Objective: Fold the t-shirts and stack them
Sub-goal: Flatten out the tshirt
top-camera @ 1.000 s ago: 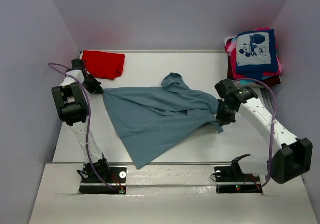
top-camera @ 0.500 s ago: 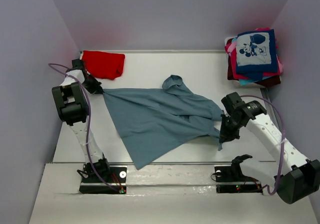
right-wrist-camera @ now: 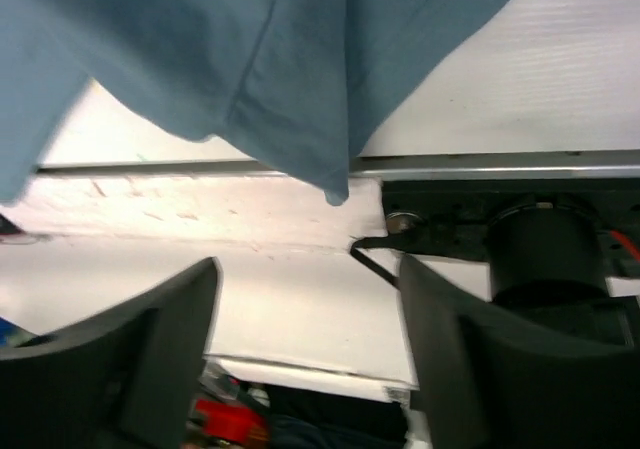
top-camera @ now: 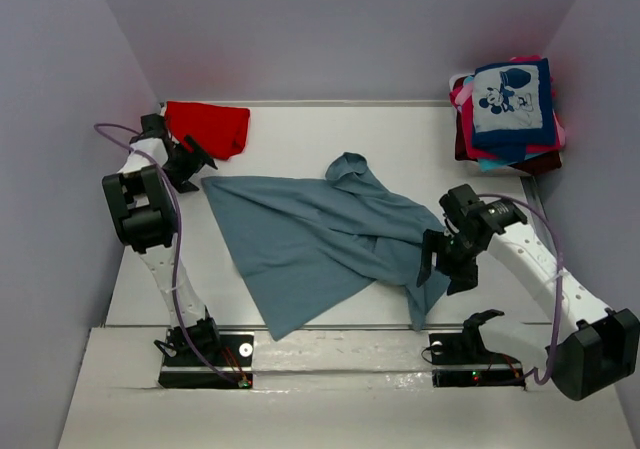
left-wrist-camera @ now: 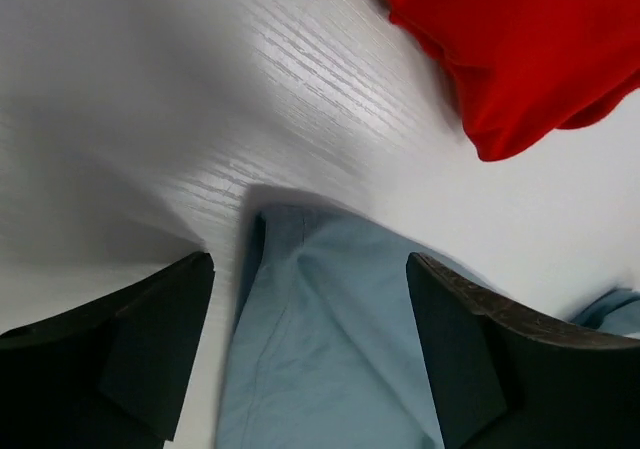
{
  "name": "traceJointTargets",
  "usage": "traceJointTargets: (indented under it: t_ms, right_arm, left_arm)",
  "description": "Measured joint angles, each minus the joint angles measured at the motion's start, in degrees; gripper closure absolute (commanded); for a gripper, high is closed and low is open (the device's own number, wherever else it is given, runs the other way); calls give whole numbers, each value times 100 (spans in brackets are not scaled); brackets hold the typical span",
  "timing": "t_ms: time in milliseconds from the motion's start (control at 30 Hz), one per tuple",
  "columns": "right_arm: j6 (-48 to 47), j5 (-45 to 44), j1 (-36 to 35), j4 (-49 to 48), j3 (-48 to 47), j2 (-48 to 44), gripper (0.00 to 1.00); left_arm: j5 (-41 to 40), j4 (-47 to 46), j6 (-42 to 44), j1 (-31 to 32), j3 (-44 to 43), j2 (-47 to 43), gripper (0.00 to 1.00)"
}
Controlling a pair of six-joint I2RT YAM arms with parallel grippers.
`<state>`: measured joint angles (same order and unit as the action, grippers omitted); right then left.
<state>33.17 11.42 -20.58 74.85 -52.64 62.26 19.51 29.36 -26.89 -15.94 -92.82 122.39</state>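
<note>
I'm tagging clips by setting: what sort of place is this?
Probably a lab test cell for robot laundry folding: plain walls box in a white table, two arms sit bolted at its near edge, and a grey-blue t-shirt lies spread, a folded stack in one corner.

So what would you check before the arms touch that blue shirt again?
1. Left gripper open, clamping nothing: ok.
2. Right gripper open, no cloth between its fingers: ok.
3. Grey-blue t-shirt lying flat: not ok, its right side is bunched in folds.
4. Shirt wholly on the table: cannot tell, two corners reach the near edge.
5. Red t-shirt apart from the grey-blue one: ok.
6. Stack of folded shirts out of the way at the back right: ok.
</note>
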Motion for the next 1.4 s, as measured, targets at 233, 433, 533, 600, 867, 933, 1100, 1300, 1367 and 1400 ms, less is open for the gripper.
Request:
traceJointTargets:
  t_ms: [233, 433, 533, 600, 867, 933, 1100, 1300, 1367, 1400]
  right_arm:
    - [-9, 216, 0, -245, -481, 297, 0]
    - [39, 98, 0, -822, -1150, 1123, 2]
    - [48, -24, 0, -1163, -1679, 1875, 4]
    - [50, -146, 0, -1480, -2162, 2457, 6]
    - [-63, -280, 0, -2302, -4295, 4701, 19]
    - [-87, -275, 0, -2396, -4437, 4966, 21]
    - [-122, -186, 0, -2463, -4513, 5375, 24]
    - [-208, -81, 0, -2597, -4669, 5860, 24]
    - [-256, -76, 0, -2597, -4872, 6126, 24]
    - [-284, -81, 0, -2599, -4996, 6251, 24]
  left_arm:
    - [-15, 11, 31, 37, 52, -269, 2]
    - [7, 61, 70, 413, 393, -1016, 6]
    - [72, 74, 111, 817, 789, -1478, 9]
    - [111, 103, 131, 1075, 1058, -1700, 12]
    - [282, 282, 179, 1974, 2299, -2391, 23]
    - [284, 437, 195, 2111, 2592, -2667, 25]
    - [291, 636, 208, 2465, 3213, -3475, 25]
    - [297, 844, 170, 2804, 3679, -4052, 25]
    - [299, 883, 133, 2914, 3847, -4155, 26]
    - [299, 925, 122, 2946, 3921, -4207, 26]
